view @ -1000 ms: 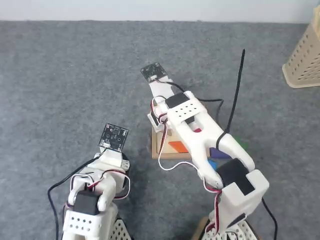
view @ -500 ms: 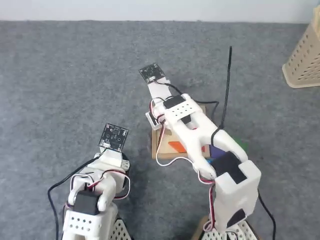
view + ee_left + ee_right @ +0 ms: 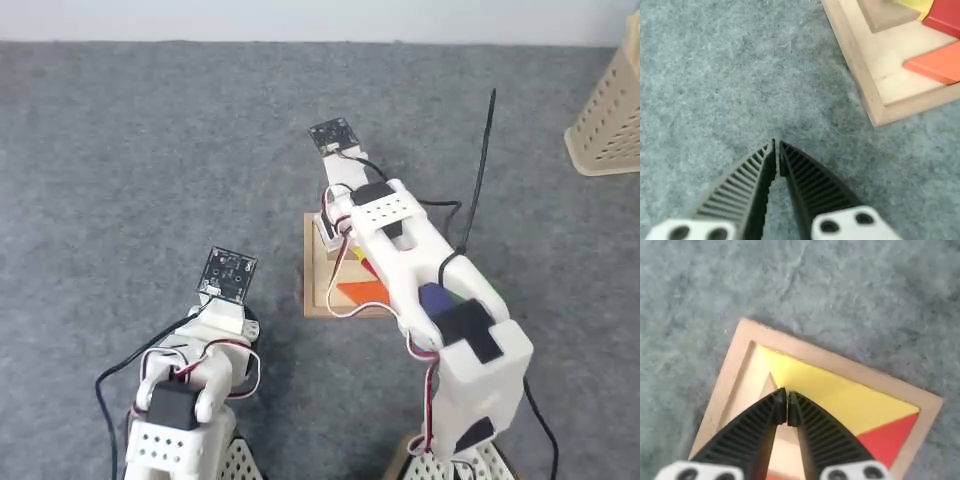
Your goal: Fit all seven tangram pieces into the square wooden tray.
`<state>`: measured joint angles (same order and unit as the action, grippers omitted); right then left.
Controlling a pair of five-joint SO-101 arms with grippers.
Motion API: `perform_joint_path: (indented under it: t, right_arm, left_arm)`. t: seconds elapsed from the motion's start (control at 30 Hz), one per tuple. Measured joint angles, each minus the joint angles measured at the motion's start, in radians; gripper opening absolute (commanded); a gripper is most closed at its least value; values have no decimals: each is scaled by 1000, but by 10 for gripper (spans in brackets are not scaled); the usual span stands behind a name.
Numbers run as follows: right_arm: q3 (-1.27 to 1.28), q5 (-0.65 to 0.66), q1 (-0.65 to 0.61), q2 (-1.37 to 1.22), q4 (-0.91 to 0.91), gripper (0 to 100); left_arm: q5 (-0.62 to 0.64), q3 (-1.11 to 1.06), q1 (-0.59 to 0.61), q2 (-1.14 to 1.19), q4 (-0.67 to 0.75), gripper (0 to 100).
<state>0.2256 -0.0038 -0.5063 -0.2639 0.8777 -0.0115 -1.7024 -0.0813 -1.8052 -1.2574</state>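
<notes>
Tray [image 3: 312,292] partly filled: yellow piece [image 3: 840,396], red piece [image 3: 886,439], orange piece [image 3: 936,65] and tan piece [image 3: 885,12] lie inside its rim. Purple piece [image 3: 436,297] sits just outside the tray on the grey counter [image 3: 150,150], half under the right arm. A green sliver beside it is probably another piece, mostly hidden.

Right hand [image 3: 786,396] is pinched shut and holds nothing, with its tips over the tan piece inside the tray; contact cannot be told. Left hand [image 3: 776,145] is likewise shut and empty, low over the counter just outside a tray corner.

Judged step: nudging the tan piece to seat it, roughly mid-task. The next move calls for the right hand to rise clear of the tray, spread, and take the purple piece without disturbing the pieces already set.
</notes>
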Motion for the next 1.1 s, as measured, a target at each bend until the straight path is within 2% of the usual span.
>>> perform_joint_path:
  t: [0.27, 0.9, 1.1]
  right_arm:
    - [181, 77, -9, 133, -8, 6]
    - [209, 86, -2, 135, -61, 6]
    - [212, 87, -51, 135, -40, 6]
  left_arm:
    - [0, 0, 0, 0, 0, 12]
    - [0, 0, 0, 0, 0, 12]
    - [0, 0, 0, 0, 0, 12]
